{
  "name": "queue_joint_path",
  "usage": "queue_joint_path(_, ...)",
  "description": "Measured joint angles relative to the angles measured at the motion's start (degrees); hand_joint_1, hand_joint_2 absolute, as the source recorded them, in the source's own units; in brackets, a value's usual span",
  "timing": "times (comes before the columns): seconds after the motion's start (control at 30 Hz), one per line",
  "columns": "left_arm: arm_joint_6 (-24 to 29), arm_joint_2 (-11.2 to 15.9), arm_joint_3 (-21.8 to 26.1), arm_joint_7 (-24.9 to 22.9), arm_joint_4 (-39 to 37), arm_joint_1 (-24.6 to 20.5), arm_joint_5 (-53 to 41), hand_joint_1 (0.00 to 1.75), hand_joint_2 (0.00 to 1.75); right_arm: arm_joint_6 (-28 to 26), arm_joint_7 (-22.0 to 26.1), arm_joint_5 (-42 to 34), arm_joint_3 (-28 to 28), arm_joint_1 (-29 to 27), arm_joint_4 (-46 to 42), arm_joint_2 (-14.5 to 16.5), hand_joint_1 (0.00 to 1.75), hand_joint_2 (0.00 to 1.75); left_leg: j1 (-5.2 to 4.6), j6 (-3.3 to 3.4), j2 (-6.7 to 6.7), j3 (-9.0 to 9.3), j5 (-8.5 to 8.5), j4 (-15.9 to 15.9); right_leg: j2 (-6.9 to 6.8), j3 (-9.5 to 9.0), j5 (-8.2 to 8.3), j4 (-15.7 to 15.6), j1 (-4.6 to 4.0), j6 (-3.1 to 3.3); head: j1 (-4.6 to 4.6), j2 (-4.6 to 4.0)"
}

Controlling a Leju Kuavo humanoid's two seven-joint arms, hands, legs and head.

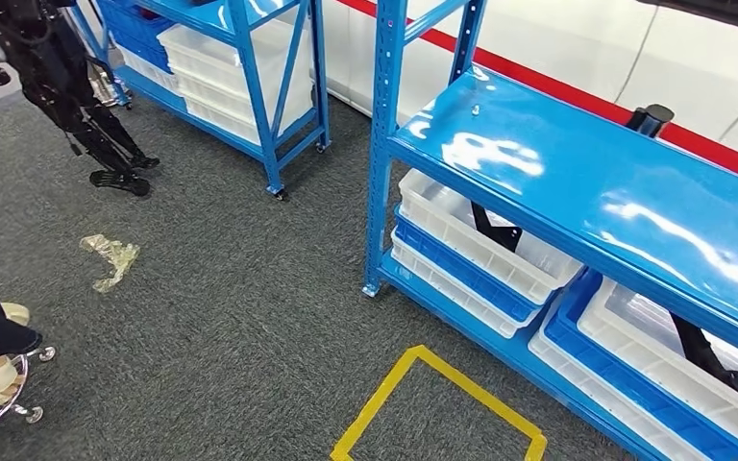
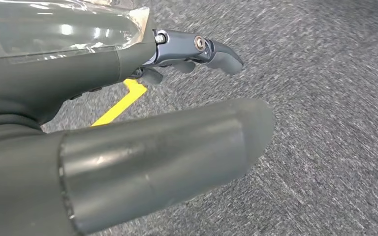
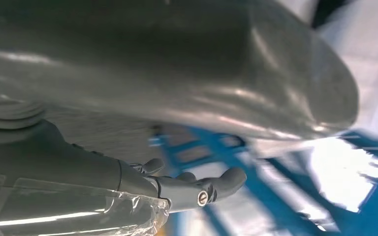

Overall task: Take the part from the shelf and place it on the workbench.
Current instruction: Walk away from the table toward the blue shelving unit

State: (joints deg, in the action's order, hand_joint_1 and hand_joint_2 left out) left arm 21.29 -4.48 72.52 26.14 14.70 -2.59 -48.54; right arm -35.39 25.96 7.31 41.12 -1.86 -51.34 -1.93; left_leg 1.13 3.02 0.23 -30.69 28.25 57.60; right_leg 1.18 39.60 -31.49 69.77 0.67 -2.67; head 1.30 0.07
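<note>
1. I looked down at the blue shelf (image 1: 577, 182), my landmark for everything here, standing on grey carpet (image 1: 231, 317).
2. Its glossy top board was bare except for a small pale speck near the far end.
3. Under that board sat stacked white and blue bins (image 1: 480, 252); a dark part (image 1: 492, 229) leaned inside the upper white bin, and another dark part (image 1: 703, 353) lay in the bins (image 1: 653, 375) further along the same lower level.
4. A yellow tape square (image 1: 442, 403) marked the carpet just in front of the shelf.
5. A second blue shelf (image 1: 240, 67) with white bins stood beyond the first one's end post, and a crumpled clear wrapper (image 1: 108, 257) lay on the carpet well apart from both.
6. My left hand (image 2: 187, 54) hung over the carpet near the yellow tape, fingers loosely extended and apart, holding nothing.
7. My right hand (image 3: 192, 187) was beside the blurred shelf frame, fingers spread and empty.
</note>
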Motion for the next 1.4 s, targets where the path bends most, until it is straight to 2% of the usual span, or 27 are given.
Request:
queue_joint_path(0.03, 0.0, -0.03, 0.0, -0.11, 0.09, 0.07, 0.02, 0.0, 0.0, -0.03, 0.28, 0.06, 0.6, 0.65, 3.39, -0.01, 0.0, 0.0, -0.14, 0.02, 0.86, -0.05, 0.05, 0.01, -0.33, 1.56, -0.98, 3.05, 0.13, -0.13, 0.01, 0.0)
queue_joint_path(0.07, -0.01, -0.05, 0.0, -0.19, 0.17, 0.09, 0.04, 0.0, 0.0, -0.04, 0.37, 0.11, 1.07, 1.1, 6.13, -0.04, 0.0, 0.0, -0.19, 0.0, 1.65, -0.05, 0.12, 0.02, -0.53, 2.06, -1.09, 4.06, 0.27, -0.5, 0.0, 0.0)
queue_joint_path(0.1, -0.02, -0.08, 0.0, -0.25, 0.23, 0.08, 0.04, 0.0, 0.0, -0.04, 0.41, 0.16, 1.5, 1.41, 8.35, -0.13, 0.0, 0.0, -0.18, -0.09, 2.37, 0.0, 0.21, 0.02, -0.8, 1.32, -0.33, 2.69, 0.41, -1.05, 0.02, 0.0)
queue_joint_path(0.17, -0.05, -0.15, 0.0, -0.26, 0.39, 0.05, 0.04, 0.0, 0.0, -0.03, 0.15, 0.48, 2.15, 2.03, 11.54, -0.36, 0.0, 0.0, -0.19, -0.52, 3.71, 0.35, 0.52, 0.05, -2.87, -3.03, 2.54, -5.42, 0.66, -2.07, 0.08, 0.0)
queue_joint_path(0.2, -0.05, -0.18, 0.0, -0.26, 0.49, 0.06, 0.04, 0.0, 0.0, -0.02, -0.8, 1.02, 2.36, 2.5, 12.96, -0.53, 0.0, 0.0, -0.3, -0.92, 4.38, 0.62, 0.81, 0.08, -4.15, -5.05, 3.79, -9.1, 0.53, -2.16, 0.13, 0.0)
queue_joint_path(0.27, -0.05, -0.19, -0.01, -0.27, 0.66, -0.02, -0.02, 0.0, 0.0, -0.04, -4.7, 3.13, 2.49, 3.35, 16.65, -0.74, 0.0, 0.0, -0.53, -1.76, 5.58, 1.31, 1.37, 0.06, -5.43, -6.76, 4.84, -12.17, 0.12, -1.33, 0.02, 0.0)
queue_joint_path(0.33, -0.02, -0.22, -0.03, -0.28, 0.7, -0.36, -0.26, 0.0, 0.0, -0.13, -9.69, 6.0, 2.42, 3.57, 21.66, -0.77, 0.0, 0.0, -0.32, -2.52, 6.46, 2.09, 1.86, -0.08, -4.26, -6.88, 4.87, -12.13, 0.04, -0.19, -0.17, 0.0)
queue_joint_path(0.37, 0.04, -0.25, -0.05, -0.28, 0.7, -0.54, -0.4, 0.0, 0.0, -0.16, -12.06, 7.54, 2.22, 3.47, 24.17, -0.57, 0.0, 0.0, -0.12, -2.84, 6.03, 2.28, 2.32, 0.24, -3.7, -7.06, 4.87, -12.22, 0.24, 0.23, -0.22, 0.0)
queue_joint_path(0.43, 0.24, -0.22, -0.07, -0.28, 0.67, -0.58, -0.66, 0.0, 0.0, 0.23, -16.97, 11.08, 1.19, 3.43, 28.56, 0.26, 0.0, 0.0, 0.15, -3.3, 3.43, 1.06, 4.82, 3.71, -2.54, -7.45, 4.97, -12.39, 0.75, 1.12, -0.45, 0.0)
queue_joint_path(0.47, 0.34, -0.12, -0.07, -0.27, 0.63, -0.44, -0.71, 0.0, 0.0, 0.96, -19.64, 13.36, 0.27, 3.42, 30.57, 0.87, 0.0, 0.0, 0.18, -3.4, 1.76, -0.6, 6.84, 7.32, -1.89, -7.45, 4.99, -12.36, 0.67, 1.5, -0.59, 0.0)
queue_joint_path(0.53, 0.45, 0.19, -0.07, -0.25, 0.48, -0.16, -0.87, 0.0, 0.0, 4.11, -24.34, 18.84, -2.54, 3.25, 33.96, 2.16, 0.0, 0.0, 0.17, -3.52, 0.01, -4.47, 9.93, 14.67, -0.38, -7.41, 5.01, -12.31, 0.42, 2.11, -0.72, 0.0)
queue_joint_path(0.57, 0.46, 0.34, -0.07, -0.23, 0.37, -0.11, -0.99, 0.0, 0.0, 5.99, -25.78, 21.42, -4.33, 3.06, 35.25, 2.72, 0.0, 0.0, 0.17, -3.51, -0.28, -5.54, 9.81, 16.14, 0.46, -7.44, 5.0, -12.28, 0.31, 2.19, -0.73, 0.0)
queue_joint_path(0.6, 0.45, 0.46, -0.07, -0.22, 0.25, -0.11, -1.13, 0.0, 0.0, 7.58, -26.64, 23.4, -6.2, 2.92, 36.35, 3.26, 0.0, 0.0, 0.17, -3.44, -0.42, -5.57, 8.48, 15.38, 1.3, -7.51, 4.99, -12.25, 0.24, 2.19, -0.74, 0.0)
queue_joint_path(0.67, 0.43, 0.68, -0.08, -0.21, 0.06, -0.15, -1.31, 0.0, 0.0, 9.11, -27.33, 25.32, -9.32, 2.84, 37.97, 4.09, 0.0, 0.0, 0.22, -3.12, -1.53, -2.99, 3.78, 8.58, 2.93, -7.67, 4.98, -12.15, 0.23, 2.16, -0.78, 0.0)
queue_joint_path(0.73, 0.42, 0.94, -0.09, -0.22, -0.06, -0.2, -1.36, 0.0, 0.0, 9.49, -27.74, 25.8, -11.39, 2.94, 38.94, 4.58, 0.0, 0.0, 0.28, -2.86, -3.31, -0.45, 1.0, 2.29, 4.34, -7.51, 4.94, -11.94, -0.07, 1.86, -0.8, 0.0)
queue_joint_path(0.77, 0.42, 1.06, -0.1, -0.22, -0.11, -0.22, -1.36, 0.0, 0.0, 9.66, -27.86, 25.88, -12.12, 2.96, 39.27, 4.65, 0.0, 0.0, 0.2, -2.7, -3.75, -0.02, 0.74, 1.09, 4.91, -7.32, 5.0, -11.95, -0.13, 1.56, -0.81, 0.0)
queue_joint_path(0.83, 0.42, 1.2, -0.14, -0.22, -0.19, -0.37, -1.37, 0.0, 0.0, 9.95, -27.99, 25.94, -13.18, 2.85, 39.86, 4.67, 0.0, 0.0, -0.06, -2.13, -2.98, 0.11, 0.67, 0.58, 5.98, -6.78, 5.27, -12.22, -0.06, 0.75, -0.82, 0.0)
queue_joint_path(0.87, 0.42, 1.22, -0.21, -0.22, -0.21, -0.48, -1.39, 0.0, 0.0, 10.04, -28.02, 25.95, -13.55, 2.76, 40.13, 4.65, 0.0, 0.0, -0.08, -1.68, -2.37, 0.23, 0.43, 0.31, 5.6, -6.52, 5.22, -12.04, -0.01, 0.44, -0.83, 0.0)
queue_joint_path(0.93, 0.44, 1.27, -0.45, -0.23, -0.28, -0.54, -1.57, 0.0, 0.0, 10.53, -28.03, 26.15, -14.17, 2.75, 40.53, 4.7, 0.0, 0.0, 0.05, -0.79, -0.99, 0.41, 0.0, -0.3, 2.9, -4.92, 3.55, -9.01, -0.16, 0.34, -0.6, 0.0)
queue_joint_path(1.0, 0.8, 1.44, -0.99, -0.52, -0.45, -0.27, -2.75, 0.0, 0.0, 12.18, -27.96, 27.16, -15.04, 2.94, 40.72, 4.87, 0.0, 0.0, -0.08, -0.39, 0.57, 0.37, -0.06, -0.42, 0.11, -1.38, 0.14, -1.74, -0.08, 0.63, -0.31, 0.0)
queue_joint_path(1.07, 1.7, 1.76, -2.09, -1.33, -0.72, -0.01, -5.34, 0.0, 0.0, 13.97, -27.74, 28.93, -16.38, 3.04, 40.81, 5.17, 0.0, 0.0, -0.15, -0.39, 2.17, 0.26, 0.0, -0.39, -0.47, 1.41, -1.82, 4.06, 0.22, 0.26, -0.21, 0.0)
queue_joint_path(1.1, 2.14, 1.92, -2.83, -1.8, -0.86, 0.06, -6.68, 0.0, 0.0, 14.5, -27.65, 29.93, -17.11, 3.05, 40.84, 5.37, 0.0, 0.0, -0.11, -0.46, 2.89, 0.27, 0.05, -0.36, -0.68, 1.2, -1.48, 3.86, 0.38, -0.27, -0.2, 0.0)
queue_joint_path(1.13, 2.43, 2.05, -3.6, -2.2, -0.99, 0.08, -7.76, 0.0, 0.0, 14.87, -27.59, 30.97, -17.9, 3.12, 40.86, 5.58, 0.0, 0.0, -0.04, -0.6, 3.55, 0.35, 0.13, -0.35, -1.08, -0.26, -0.35, 1.31, 0.54, -0.93, -0.2, 0.0)
queue_joint_path(1.2, 2.68, 2.26, -4.88, -2.6, -1.19, 0.15, -8.81, 0.0, 0.0, 15.51, -27.6, 33.15, -19.66, 3.61, 40.87, 5.97, 0.0, 0.0, -0.09, -1.13, 4.82, 0.71, 0.46, -0.27, -3.3, -4.97, 2.52, -7.1, 0.64, -1.86, -0.14, 0.0)
queue_joint_path(1.27, 2.91, 2.46, -5.67, -2.67, -1.32, 0.3, -9.13, 0.0, 0.0, 16.1, -27.84, 34.39, -21.48, 4.4, 40.87, 6.29, 0.0, 0.0, -0.38, -1.91, 6.02, 1.15, 0.9, -0.19, -4.84, -7.58, 4.05, -11.76, 0.36, -1.41, -0.25, 0.0)
queue_joint_path(1.33, 3.1, 2.55, -6.29, -2.83, -1.41, 0.3, -9.48, 0.0, 0.0, 16.72, -28.74, 34.69, -22.66, 4.82, 40.87, 6.47, 0.0, 0.0, -0.45, -2.61, 7.09, 1.64, 1.14, -0.31, -4.12, -7.39, 4.25, -11.99, 0.06, -0.4, -0.43, 0.0)
queue_joint_path(1.4, 3.11, 2.54, -6.96, -3.28, -1.42, 0.1, -9.97, 0.0, 0.0, 17.39, -30.09, 34.44, -23.2, 4.77, 40.88, 6.44, 0.0, 0.0, -0.1, -3.29, 6.02, 1.68, 1.99, 0.39, -2.95, -7.47, 4.33, -12.15, 0.61, 0.47, -0.62, 0.0)
